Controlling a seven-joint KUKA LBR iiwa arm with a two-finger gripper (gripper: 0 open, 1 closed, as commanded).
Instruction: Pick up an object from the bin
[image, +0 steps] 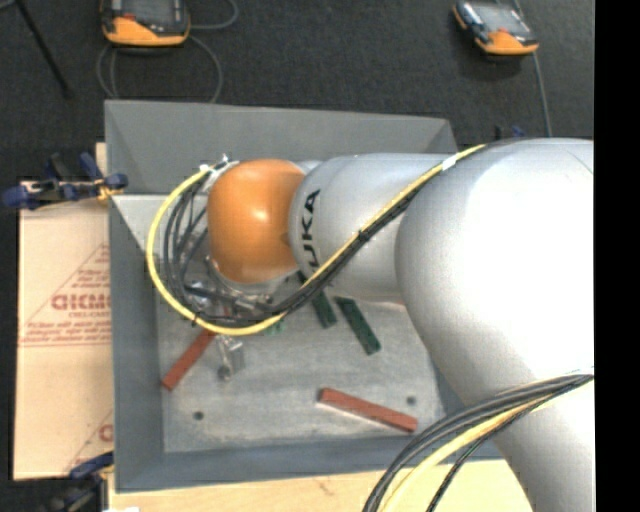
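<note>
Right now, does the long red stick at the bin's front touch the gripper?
No, the long red stick lies flat, apart from the gripper, which is beside the short red stick at left.

Black letters "UKA", upright along the white arm (345, 215), just beside its orange cover

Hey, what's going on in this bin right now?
A robot arm reaches in from the right, its gripper hanging low over the left part of the grey bin, beside a reddish-brown stick lying slanted on the floor. A reddish-brown bar lies near the front, and two dark green bars lie partly under the arm.
</note>
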